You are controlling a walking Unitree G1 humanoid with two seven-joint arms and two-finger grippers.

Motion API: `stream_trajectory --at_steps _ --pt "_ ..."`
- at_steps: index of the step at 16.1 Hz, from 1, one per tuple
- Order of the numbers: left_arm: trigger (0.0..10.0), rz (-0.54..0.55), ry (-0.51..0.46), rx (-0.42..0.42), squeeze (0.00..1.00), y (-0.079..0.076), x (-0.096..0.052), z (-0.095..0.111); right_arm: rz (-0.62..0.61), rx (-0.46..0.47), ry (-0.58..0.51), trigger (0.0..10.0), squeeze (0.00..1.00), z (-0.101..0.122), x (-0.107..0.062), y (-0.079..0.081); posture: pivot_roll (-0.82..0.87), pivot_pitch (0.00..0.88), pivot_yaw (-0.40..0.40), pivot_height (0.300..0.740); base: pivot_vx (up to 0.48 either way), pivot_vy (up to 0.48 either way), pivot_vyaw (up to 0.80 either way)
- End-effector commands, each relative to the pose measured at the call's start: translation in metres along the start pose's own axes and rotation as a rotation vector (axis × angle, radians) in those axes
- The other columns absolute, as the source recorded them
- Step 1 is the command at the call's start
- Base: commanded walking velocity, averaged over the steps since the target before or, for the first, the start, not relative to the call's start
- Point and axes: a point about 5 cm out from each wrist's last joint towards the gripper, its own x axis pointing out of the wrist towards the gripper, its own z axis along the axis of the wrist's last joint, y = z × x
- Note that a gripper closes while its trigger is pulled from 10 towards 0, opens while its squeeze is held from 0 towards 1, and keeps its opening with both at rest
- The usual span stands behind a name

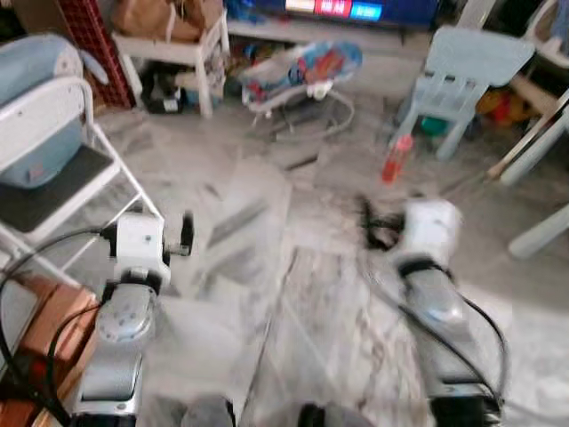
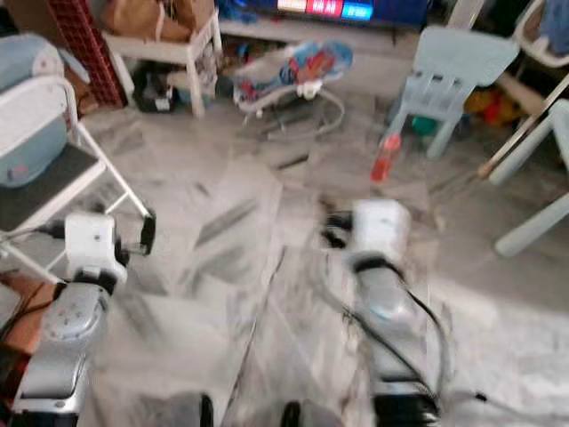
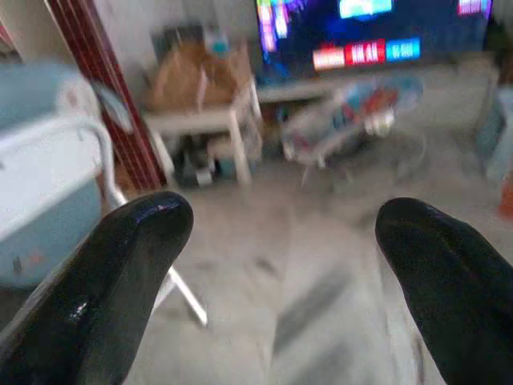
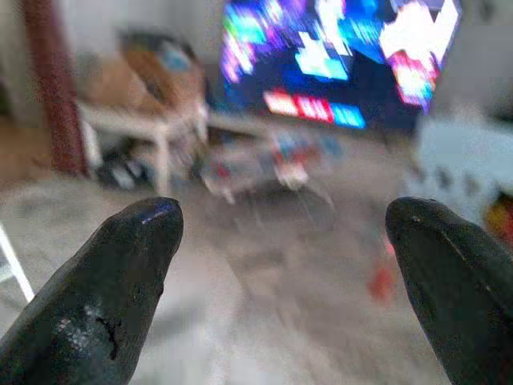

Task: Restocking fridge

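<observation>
Grey-veined marble floor [image 1: 267,267] runs glossy and smooth through the middle of the frame, blurred with motion. At lower left the left hand [image 3: 276,241] hangs low over that floor, its two glossy black rounded fingers [image 3: 132,265] spread wide apart with nothing between them. At lower right the right hand [image 4: 284,241] is just as open, its tapered black fingers [image 4: 120,273] well apart and holding nothing, touching nothing.

Upper centre, a red bottle [image 1: 396,158] stands on the floor, slim and upright, probably plastic though the blur makes that hard to call; it sits just beside the pale blue moulded child's chair [image 1: 462,76]. Upper middle, a baby bouncer [image 1: 302,71] with patterned fabric on a thin wire frame. Upper left, a white table [image 1: 173,53] carries a crumpled brown bag [image 1: 164,16]. On the left edge, a white folding step stool [image 1: 53,169] with a dark tread. A bright screen [image 4: 337,56] glows along the top.
</observation>
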Motion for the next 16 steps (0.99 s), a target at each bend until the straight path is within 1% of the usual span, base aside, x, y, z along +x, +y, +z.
stream_trajectory --at_steps 1,2,3,4,6,7,8,9,10,12,13,14,15,16 --pt "10.0 0.025 0.050 -0.018 0.00 0.005 -0.008 -0.011 -0.027 0.019 0.066 10.0 0.00 -0.014 -0.008 -0.007 0.17 0.071 -0.043 0.740 0.000 0.000 0.00" --pt "10.0 0.022 0.068 -0.024 0.00 0.004 -0.012 -0.015 -0.044 0.020 0.062 10.0 0.00 -0.015 -0.009 -0.008 0.17 0.063 -0.047 0.740 0.000 0.000 0.00" --pt "10.0 0.013 0.085 -0.007 0.00 0.002 -0.014 -0.020 -0.070 -0.032 0.080 10.0 0.00 -0.020 -0.009 -0.011 0.18 0.057 -0.047 0.740 0.000 0.000 0.00" --pt "10.0 0.017 0.084 0.021 0.00 0.002 -0.014 -0.021 -0.090 -0.034 0.087 10.0 0.00 -0.022 -0.008 -0.013 0.18 0.050 -0.039 0.740 0.000 0.000 0.00" --pt "10.0 0.025 0.082 0.034 0.00 0.006 -0.010 -0.024 -0.162 -0.030 0.087 10.0 0.00 -0.025 -0.007 -0.023 0.17 0.033 -0.006 0.740 0.000 0.000 0.00" --pt "10.0 -0.004 0.068 0.063 0.00 0.006 -0.004 -0.022 -0.194 -0.029 0.093 10.0 0.00 -0.029 -0.017 -0.031 0.15 0.029 0.030 0.740 0.000 0.000 0.00" --pt "10.0 -0.022 0.064 0.073 0.00 0.005 -0.001 -0.021 -0.214 -0.032 0.101 10.0 0.00 -0.031 -0.024 -0.034 0.14 0.031 0.046 0.740 0.000 0.000 0.00" --pt "10.0 -0.067 0.045 0.097 0.00 0.000 0.004 -0.017 -0.235 -0.022 0.118 10.0 0.00 -0.035 -0.033 -0.036 0.12 0.039 0.063 0.740 0.000 0.000 0.00" --pt "10.0 -0.072 0.042 0.101 0.00 -0.001 0.005 -0.017 -0.236 -0.020 0.120 10.0 0.00 -0.036 -0.034 -0.036 0.12 0.039 0.063 0.740 0.000 0.000 0.00" --pt "10.0 -0.114 0.001 0.148 0.00 -0.010 0.013 -0.011 -0.256 -0.031 0.123 10.0 0.00 -0.037 -0.040 -0.035 0.10 0.048 0.067 0.740 0.000 0.000 0.00" --pt "10.0 -0.115 -0.010 0.152 0.00 -0.013 0.014 -0.008 -0.259 -0.084 0.122 10.0 0.00 -0.037 -0.041 -0.035 0.10 0.052 0.063 0.740 0.000 0.000 0.00" --pt "10.0 -0.111 -0.012 0.138 0.00 -0.015 0.009 -0.007 -0.238 -0.024 0.099 10.0 0.00 -0.035 -0.046 -0.033 0.10 0.079 0.055 0.740 0.000 0.000 0.00" --pt "10.0 -0.108 0.000 0.123 0.00 -0.016 -0.001 -0.009 -0.228 -0.004 0.108 10.0 0.00 -0.034 -0.054 -0.034 0.09 0.113 0.046 0.740 0.000 0.000 0.00" --pt "10.0 -0.111 0.025 0.113 0.00 -0.015 -0.015 -0.016 -0.217 -0.015 0.122 10.0 0.00 -0.033 -0.063 -0.035 0.09 0.134 0.029 0.740 0.000 0.000 0.00"
